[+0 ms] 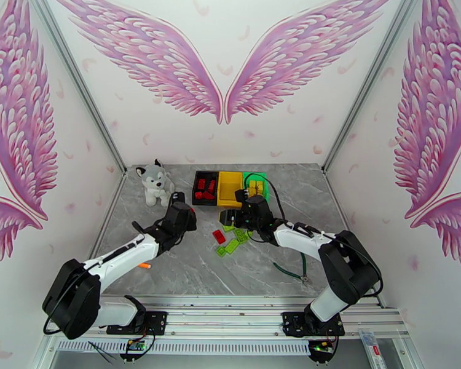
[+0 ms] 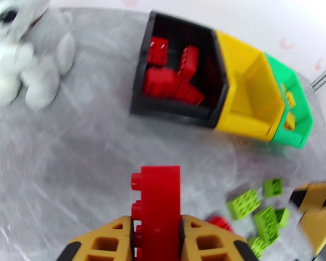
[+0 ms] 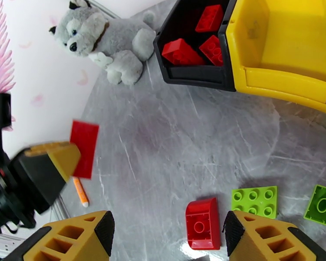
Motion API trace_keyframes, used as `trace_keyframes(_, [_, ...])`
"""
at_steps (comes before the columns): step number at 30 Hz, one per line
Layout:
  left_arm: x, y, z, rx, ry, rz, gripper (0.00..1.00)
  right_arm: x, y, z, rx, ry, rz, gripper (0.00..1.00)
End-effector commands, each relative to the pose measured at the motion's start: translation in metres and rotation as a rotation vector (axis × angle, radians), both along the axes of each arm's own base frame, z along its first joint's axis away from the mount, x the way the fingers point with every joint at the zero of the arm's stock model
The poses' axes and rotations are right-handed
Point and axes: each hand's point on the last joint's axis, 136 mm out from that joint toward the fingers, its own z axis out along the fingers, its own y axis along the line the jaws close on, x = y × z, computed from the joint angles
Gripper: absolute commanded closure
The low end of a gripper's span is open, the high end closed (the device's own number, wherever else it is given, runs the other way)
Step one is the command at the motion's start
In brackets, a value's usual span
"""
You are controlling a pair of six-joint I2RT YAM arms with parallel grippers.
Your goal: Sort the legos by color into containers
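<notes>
My left gripper is shut on a red lego, held upright above the table short of the black bin. That bin holds several red legos. The yellow bin beside it looks bare inside, and the green bin holds yellow legos. My right gripper is open, low over a red lego that lies between its fingers. Light green legos lie just right of it. From above, the left gripper is left of the bins and the right gripper is in front of them.
A plush husky sits at the back left, beside the black bin. An orange marker lies near the left arm. A pair of green-handled pliers lies on the table by the right arm. Loose green legos cluster at mid-table.
</notes>
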Motion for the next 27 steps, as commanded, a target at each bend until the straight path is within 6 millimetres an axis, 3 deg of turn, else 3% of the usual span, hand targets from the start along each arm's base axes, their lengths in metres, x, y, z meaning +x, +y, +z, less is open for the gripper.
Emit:
trace_keyframes(1, [0.029, -0.015, 0.016, -0.005, 0.002, -0.066, 0.73, 0.006, 0.002, 0.015, 0.005, -0.041, -0.009, 0.27])
trace_keyframes(7, [0.097, -0.023, 0.016, -0.009, 0.035, -0.052, 0.73, 0.007, -0.003, 0.017, -0.004, -0.048, -0.02, 0.27])
trace_keyframes(11, [0.139, -0.031, 0.009, -0.02, 0.073, -0.064, 0.67, 0.009, -0.006, 0.017, -0.001, -0.047, -0.026, 0.27])
trace_keyframes(14, [0.159, -0.04, 0.011, -0.044, 0.077, -0.085, 0.43, 0.011, -0.01, 0.017, 0.002, -0.046, -0.032, 0.27])
trace_keyframes(15, [0.161, -0.043, 0.015, -0.05, 0.072, -0.091, 0.37, 0.011, -0.012, 0.017, 0.002, -0.045, -0.036, 0.27])
trace_keyframes(19, [0.149, -0.052, 0.032, -0.053, 0.024, -0.109, 0.31, 0.014, -0.016, 0.016, 0.008, -0.044, -0.047, 0.26])
trace_keyframes(27, [0.094, -0.049, 0.04, 0.045, -0.029, -0.098, 0.24, 0.014, -0.015, 0.016, 0.021, -0.038, -0.041, 0.26])
